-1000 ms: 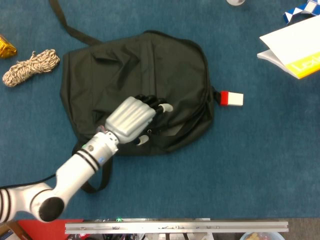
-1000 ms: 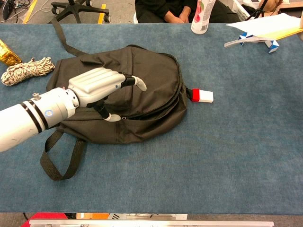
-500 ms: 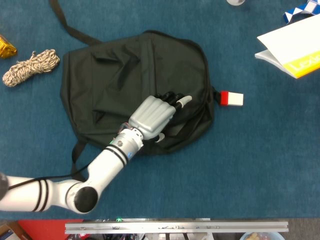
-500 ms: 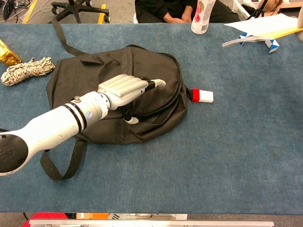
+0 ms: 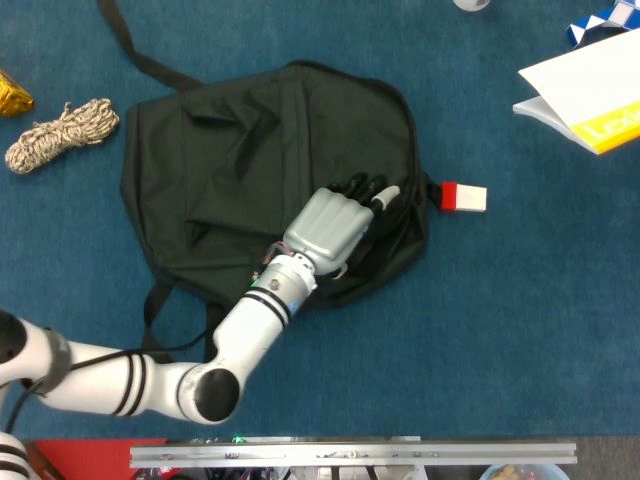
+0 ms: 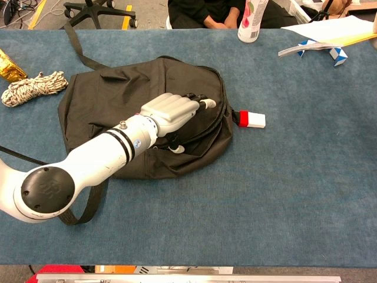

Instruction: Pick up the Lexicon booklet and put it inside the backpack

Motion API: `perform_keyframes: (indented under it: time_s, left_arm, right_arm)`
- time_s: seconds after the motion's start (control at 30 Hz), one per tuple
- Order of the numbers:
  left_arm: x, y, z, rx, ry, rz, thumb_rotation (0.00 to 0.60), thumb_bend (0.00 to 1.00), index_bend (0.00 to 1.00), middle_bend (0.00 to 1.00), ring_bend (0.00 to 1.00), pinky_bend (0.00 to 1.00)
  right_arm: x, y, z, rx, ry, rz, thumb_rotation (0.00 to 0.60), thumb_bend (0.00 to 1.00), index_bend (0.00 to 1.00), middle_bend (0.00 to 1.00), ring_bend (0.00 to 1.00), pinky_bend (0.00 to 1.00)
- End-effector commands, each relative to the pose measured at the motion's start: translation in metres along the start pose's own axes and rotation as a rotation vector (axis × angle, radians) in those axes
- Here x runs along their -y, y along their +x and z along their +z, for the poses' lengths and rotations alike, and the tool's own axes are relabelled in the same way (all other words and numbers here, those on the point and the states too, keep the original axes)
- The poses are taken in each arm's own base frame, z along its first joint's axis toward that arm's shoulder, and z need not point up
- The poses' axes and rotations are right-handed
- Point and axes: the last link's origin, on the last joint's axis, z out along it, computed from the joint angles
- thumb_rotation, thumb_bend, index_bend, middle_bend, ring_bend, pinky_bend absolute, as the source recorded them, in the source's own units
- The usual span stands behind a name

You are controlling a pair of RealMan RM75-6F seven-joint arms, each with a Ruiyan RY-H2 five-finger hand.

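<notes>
Left hand (image 5: 337, 222) advanced rightward across black backpack (image 5: 230, 150) to zip edge, fingers resting on fabric, grasping nothing; Lexicon booklet (image 5: 590, 95) held up by right hand, far right; packing pending

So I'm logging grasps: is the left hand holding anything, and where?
Cannot tell: the left hand rests on the backpack near its zipper edge, fingertips hidden.

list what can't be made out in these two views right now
- Booklet: cut off by the right edge in the head view; only part of its title shows.
- Left robot hand: its fingertips lie against the black backpack; neither view shows whether they hold the zipper.
- Backpack opening: too dark to tell if it is unzipped.
- Right robot hand: only a fingertip shows, at the chest view's right edge.
- Bottle: top cut off by the chest view's upper edge.
</notes>
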Motion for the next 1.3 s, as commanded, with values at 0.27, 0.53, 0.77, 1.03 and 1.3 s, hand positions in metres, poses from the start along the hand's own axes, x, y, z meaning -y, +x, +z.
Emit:
perform_keyframes:
  time_s: [0.27,0.53,0.77,1.03,1.3]
  left_arm:
    - [0.0,-0.004,0.016,-0.013,0.071,0.025,0.6,0.17,0.0,0.03,0.04,0.25]
    - [0.008,-0.013,0.018,-0.025,0.117,0.059,0.6,0.17,0.0,0.04,0.05,0.25]
    - [0.012,-0.016,0.018,-0.096,0.131,0.013,0.6,0.23,0.14,0.16,0.19,0.33]
    - [0.022,-0.016,0.023,-0.242,0.141,-0.078,0.6,0.33,0.41,0.48,0.55,0.74]
    - [0.044,-0.01,0.027,-0.317,0.192,-0.186,0.6,0.34,0.62,0.71,0.77,0.98]
  right_arm:
    - [-0.003,0.001,0.0,-0.004,-0.008,0.004,0.6,0.69,0.7,0.62,0.57,0.76]
    - [-0.002,0.003,-0.001,-0.009,-0.01,0.014,0.6,0.69,0.71,0.62,0.57,0.76]
    - [-0.001,0.003,-0.002,-0.015,-0.013,0.024,0.6,0.69,0.71,0.62,0.57,0.76]
    - [-0.001,0.006,-0.004,-0.029,-0.015,0.036,0.6,0.69,0.72,0.63,0.57,0.77]
    - [0.0,0.008,-0.005,-0.039,-0.02,0.061,0.6,0.69,0.72,0.63,0.58,0.77]
